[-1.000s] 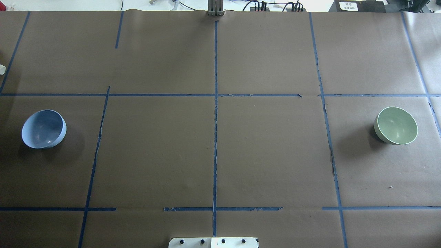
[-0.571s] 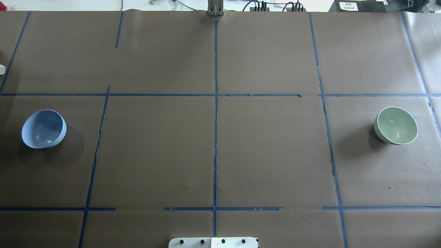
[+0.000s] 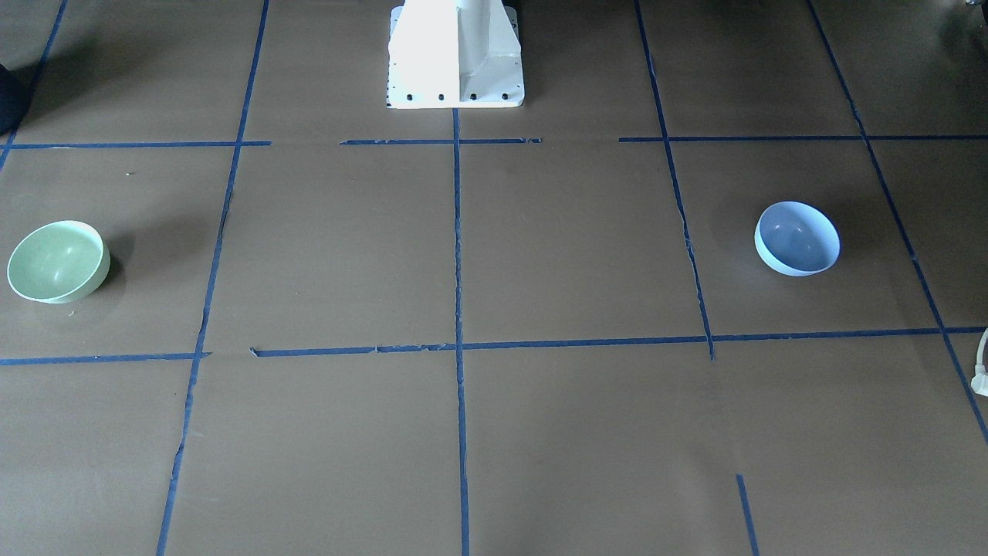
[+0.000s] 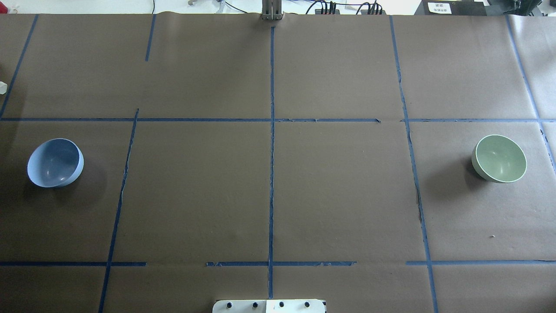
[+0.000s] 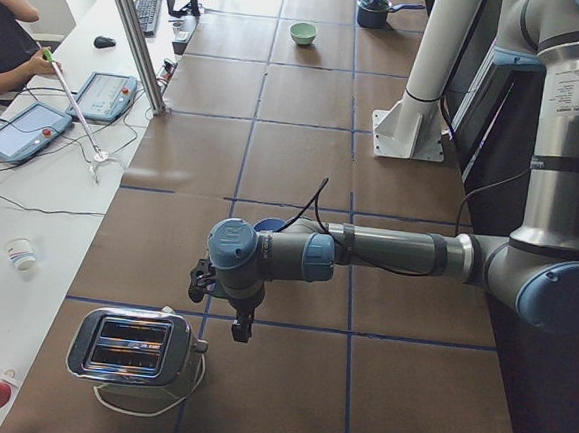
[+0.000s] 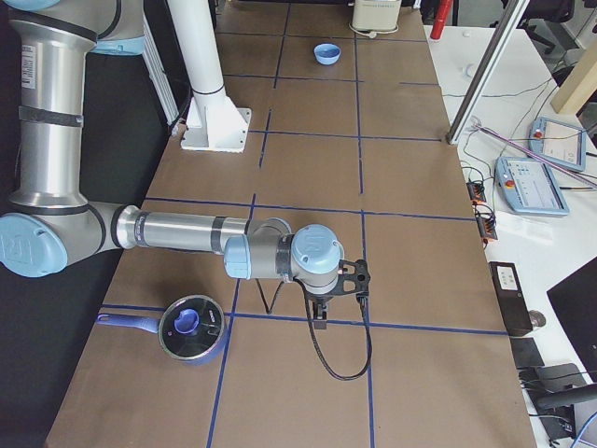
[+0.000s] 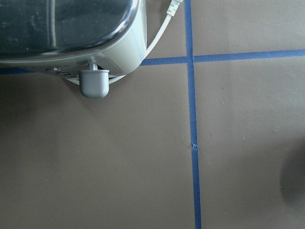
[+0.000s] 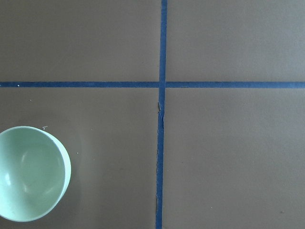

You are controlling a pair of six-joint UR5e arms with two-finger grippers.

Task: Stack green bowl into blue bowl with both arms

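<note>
The green bowl (image 4: 499, 158) sits upright at the table's right end; it also shows in the front view (image 3: 58, 261) and at the lower left of the right wrist view (image 8: 29, 172). The blue bowl (image 4: 55, 162) sits upright at the left end, also in the front view (image 3: 796, 239). The two are far apart. My left gripper (image 5: 243, 325) points down beside a toaster. My right gripper (image 6: 319, 317) points down above the table. Both grippers show only in the side views, so I cannot tell whether they are open or shut. Neither holds a bowl.
A chrome toaster (image 5: 137, 348) with a white cord stands at the left end, close to the left gripper, and fills the left wrist view's top left (image 7: 66, 28). A blue lidded pot (image 6: 191, 328) stands near the right arm. The white pedestal (image 3: 455, 54) is at the robot's side.
</note>
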